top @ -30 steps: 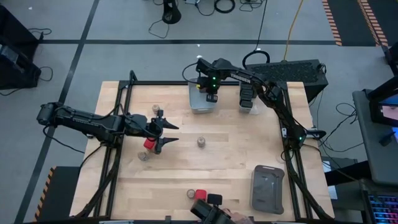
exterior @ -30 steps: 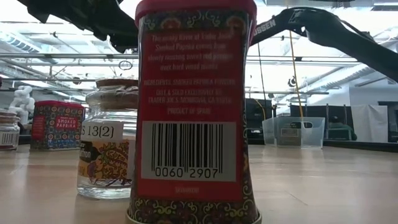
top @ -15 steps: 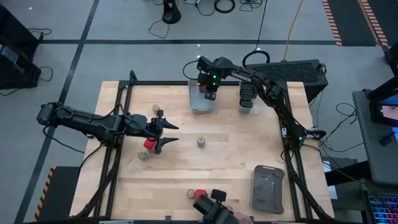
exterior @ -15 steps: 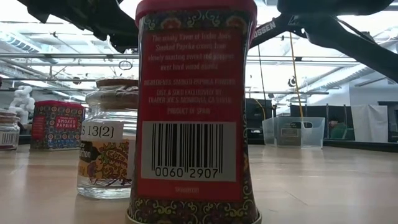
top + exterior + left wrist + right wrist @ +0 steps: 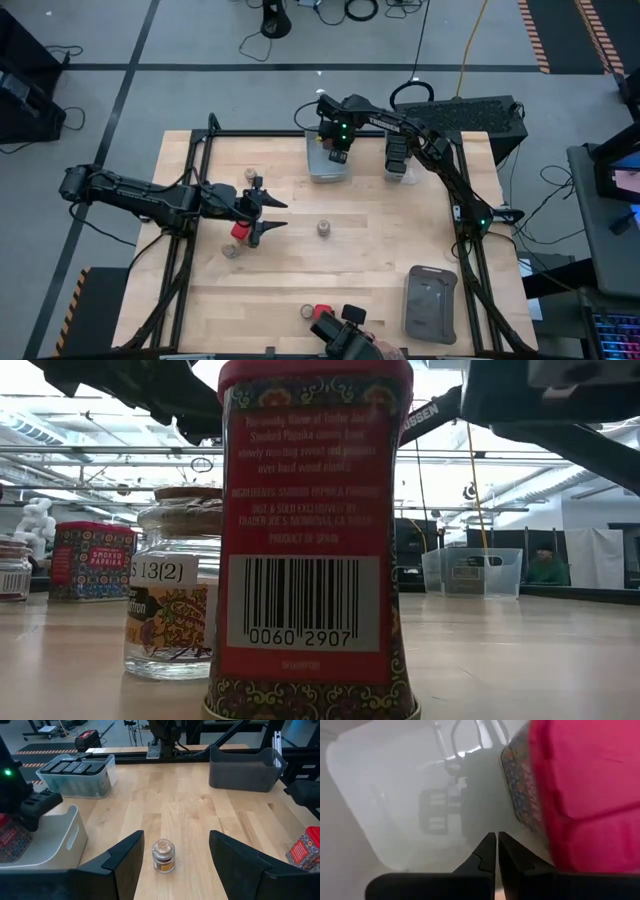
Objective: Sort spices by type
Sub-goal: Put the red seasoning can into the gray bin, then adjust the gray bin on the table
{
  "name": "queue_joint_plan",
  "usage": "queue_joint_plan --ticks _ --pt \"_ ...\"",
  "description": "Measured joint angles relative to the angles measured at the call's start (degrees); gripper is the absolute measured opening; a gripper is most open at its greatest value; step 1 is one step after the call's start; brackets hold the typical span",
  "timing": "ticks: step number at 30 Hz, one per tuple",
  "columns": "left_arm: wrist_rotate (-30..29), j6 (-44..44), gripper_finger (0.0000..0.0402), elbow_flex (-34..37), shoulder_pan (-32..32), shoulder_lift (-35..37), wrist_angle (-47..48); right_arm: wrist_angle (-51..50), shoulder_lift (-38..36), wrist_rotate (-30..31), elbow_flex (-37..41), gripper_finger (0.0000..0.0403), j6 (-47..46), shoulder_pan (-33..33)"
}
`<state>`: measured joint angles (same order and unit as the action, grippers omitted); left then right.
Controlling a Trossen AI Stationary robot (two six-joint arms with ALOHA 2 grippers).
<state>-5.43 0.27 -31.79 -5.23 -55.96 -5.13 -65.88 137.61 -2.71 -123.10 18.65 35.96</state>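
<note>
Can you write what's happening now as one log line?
right gripper: shut, over white bin, beside red tin | left gripper: open, facing jar

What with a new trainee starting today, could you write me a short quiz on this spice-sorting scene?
1. True or false: the left gripper is shut on the cork-topped jar.
2. Which bin is the right gripper at? A) white bin B) grey bin C) clear bin
3. Fill in: next to the right gripper's closed fingers stands a ____ paprika tin.

Key: 1. False; it is open, and the jar stands untouched ahead of it. 2. A. 3. red.
</note>
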Motion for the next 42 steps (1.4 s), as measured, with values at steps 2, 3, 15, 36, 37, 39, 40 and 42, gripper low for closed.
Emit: queue_joint_plan --ticks 2,3,15,36,37,39,40,42 --pt "0.0 0.0 0.0231 0.0 0.0 0.0 0.0 0.6 0.1 0.1 0.0 0.0000 0.0 0.0" --pt "0.0 0.0 0.0231 0.0 0.0 0.0 0.0 0.9 0.0 0.1 0.0 0.0000 -0.2 0.0" --pt "0.0 0.0 0.0231 0.0 0.0 0.0 0.0 -3.3 0.0 4.4 0.0 0.0000 -13.4 0.2" --pt "0.0 -0.2 0.0231 0.0 0.0 0.0 0.0 -13.8 -5.7 10.3 0.0 0.0000 -12.4 -5.0" --pt "0.0 -0.2 0.0231 0.0 0.0 0.0 0.0 -14.1 -6.0 11.7 0.0 0.0000 -12.5 -5.2" --pt "0.0 -0.2 0.0231 0.0 0.0 0.0 0.2 -14.4 -6.9 11.9 0.0 0.0000 -12.5 -5.6" --pt "0.0 -0.2 0.0231 0.0 0.0 0.0 0.4 -14.5 -7.4 11.5 0.0 0.0000 -12.5 -5.8" --pt "0.0 -1.1 0.0231 0.0 0.0 0.0 1.2 -15.4 -8.0 11.4 0.0 0.0000 -13.2 -5.8"
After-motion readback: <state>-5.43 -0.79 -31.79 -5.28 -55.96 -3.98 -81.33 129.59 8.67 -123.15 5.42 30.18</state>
